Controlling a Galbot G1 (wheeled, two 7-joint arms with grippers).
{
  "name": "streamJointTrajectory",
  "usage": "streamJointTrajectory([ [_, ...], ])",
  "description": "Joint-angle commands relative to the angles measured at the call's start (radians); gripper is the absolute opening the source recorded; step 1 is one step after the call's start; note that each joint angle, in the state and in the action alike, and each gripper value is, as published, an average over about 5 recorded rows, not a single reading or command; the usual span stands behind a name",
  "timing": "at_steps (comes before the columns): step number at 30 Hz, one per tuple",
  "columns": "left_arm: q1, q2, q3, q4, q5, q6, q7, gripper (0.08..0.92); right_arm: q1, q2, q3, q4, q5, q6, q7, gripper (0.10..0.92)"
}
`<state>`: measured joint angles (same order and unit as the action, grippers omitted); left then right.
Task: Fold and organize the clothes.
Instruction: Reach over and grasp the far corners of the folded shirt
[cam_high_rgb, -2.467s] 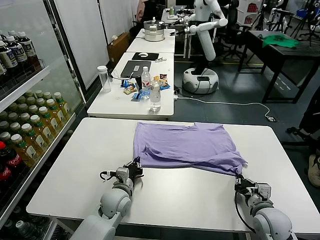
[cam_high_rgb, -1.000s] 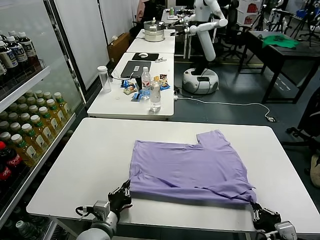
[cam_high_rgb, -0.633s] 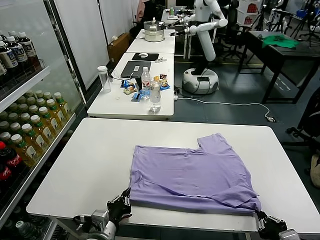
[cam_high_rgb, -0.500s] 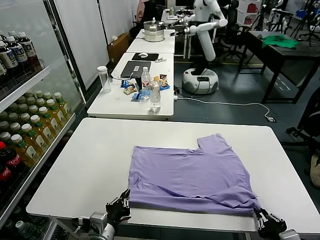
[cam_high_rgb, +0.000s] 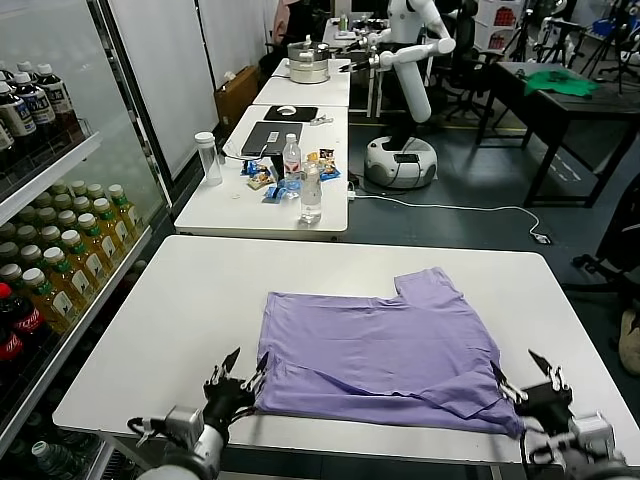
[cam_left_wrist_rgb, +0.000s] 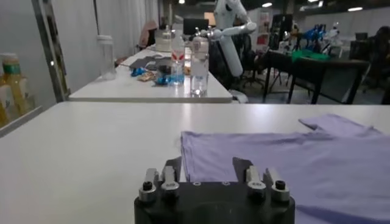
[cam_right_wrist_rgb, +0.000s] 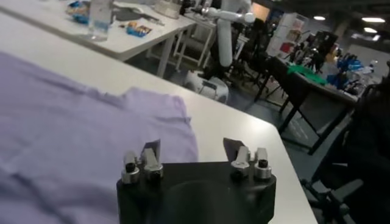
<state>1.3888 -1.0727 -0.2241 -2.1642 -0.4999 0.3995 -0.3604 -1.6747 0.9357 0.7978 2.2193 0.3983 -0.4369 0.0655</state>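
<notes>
Nearest, at the table's front edge: left gripper (cam_high_rgb: 236, 374) with fingers spread wide and holding nothing, just off the lavender T-shirt's (cam_high_rgb: 385, 345) near left corner. Opposite, right gripper (cam_high_rgb: 527, 376) likewise splayed and released, beside the shirt's near right corner (hem there slightly rumpled). From the left wrist, shirt edge (cam_left_wrist_rgb: 274, 159) lying flat just beyond the parted fingertips (cam_left_wrist_rgb: 173, 166). From the right wrist, purple fabric (cam_right_wrist_rgb: 73, 122) spread ahead of the empty fingers (cam_right_wrist_rgb: 150, 149). Farther in, T-shirt flat on the white table (cam_high_rgb: 200, 290), one sleeve pointing toward the far right. Beyond, second table (cam_high_rgb: 230, 195) with water bottles (cam_high_rgb: 310, 190), snacks and a laptop (cam_high_rgb: 272, 135). Drinks shelves (cam_high_rgb: 50, 240) on the left.
</notes>
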Motion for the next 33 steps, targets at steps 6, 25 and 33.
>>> streamJointTrajectory([
  [6,-0.564,-0.074,0.176,0.494,-0.123,0.025,0.004,0.806,0.92,-0.037,-0.519,-0.626,0.197,-0.11,0.087,0.823],
  [25,-0.721,-0.155,0.24,0.77,-0.111,0.11,-0.004,0.823,1.191,0.119,-0.698,-1.025,0.168,-0.142,0.008,0.823],
  [33,-0.716,-0.145,0.238,0.763,-0.142,0.11,-0.004,0.823,1.2,0.155,-0.719,-1.081,0.174,-0.142,-0.01,0.823],
])
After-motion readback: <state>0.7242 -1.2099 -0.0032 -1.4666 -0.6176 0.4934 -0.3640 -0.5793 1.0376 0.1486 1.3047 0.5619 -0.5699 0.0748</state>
